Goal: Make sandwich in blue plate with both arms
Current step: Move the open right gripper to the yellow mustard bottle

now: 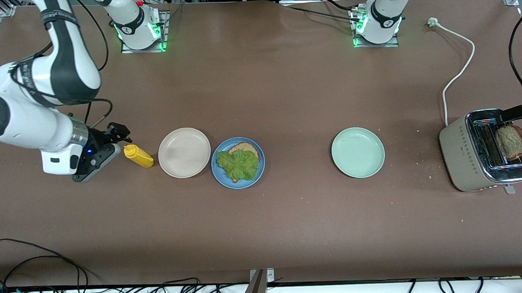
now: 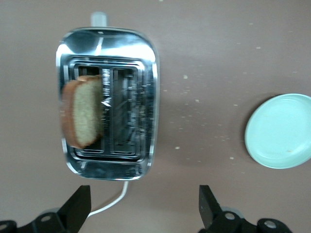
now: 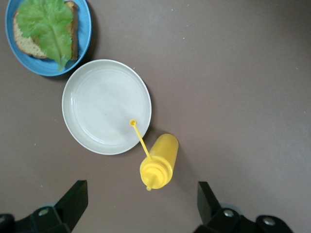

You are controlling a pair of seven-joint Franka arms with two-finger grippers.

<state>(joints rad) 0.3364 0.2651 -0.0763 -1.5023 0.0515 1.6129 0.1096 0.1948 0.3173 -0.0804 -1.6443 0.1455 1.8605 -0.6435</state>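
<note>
Roughly halfway — bread and lettuce (image 1: 238, 164) are laid on the blue plate (image 1: 258, 171), top slice (image 1: 511, 142) left in the toaster (image 1: 464, 155) under the spread-open left gripper (image 2: 145, 206), right gripper (image 3: 141, 206) also spread, moving near the mustard (image 1: 138, 156).

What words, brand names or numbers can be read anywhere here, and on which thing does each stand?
None can be read.
Toaster: a small pale mark between its two slots, too blurred to read.
Right arm's strap: light lettering, too small to read.
Arm bases: a round dark badge on each, not legible.
Mustard bottle and plates: no label visible.
</note>
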